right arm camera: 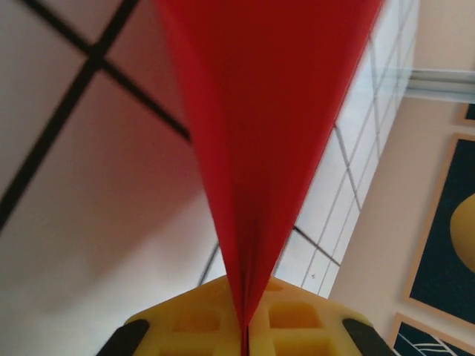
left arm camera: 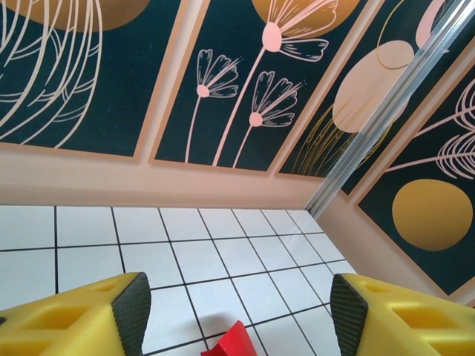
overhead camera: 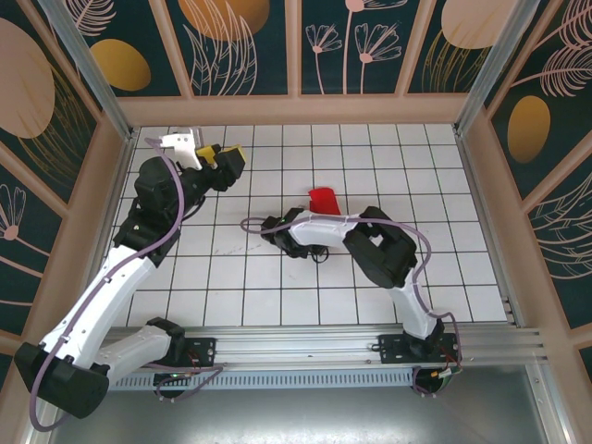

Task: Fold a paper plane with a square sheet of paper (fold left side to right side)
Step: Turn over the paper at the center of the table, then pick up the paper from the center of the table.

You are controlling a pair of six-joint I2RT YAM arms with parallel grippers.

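Observation:
The square sheet of paper is folded into a narrow, creased red wedge, the paper plane (right arm camera: 260, 111). My right gripper (right arm camera: 245, 330) is shut on its thin end, and the paper fans out wider away from the jaws. From above, the paper plane (overhead camera: 324, 199) stands up over the middle of the table, just behind my right gripper (overhead camera: 321, 215). My left gripper (overhead camera: 225, 158) hovers at the far left of the table, open with nothing between its fingers. In the left wrist view a corner of the paper plane (left arm camera: 236, 341) lies low between the pads (left arm camera: 132, 311) of my left gripper (left arm camera: 237, 300), well beyond them.
The white grid table (overhead camera: 277, 305) is boxed in by patterned walls (overhead camera: 370, 46) at the back and sides. An aluminium post (left arm camera: 386, 111) stands in the far right corner. The right arm's elbow (overhead camera: 381, 245) bends low over the table's centre right.

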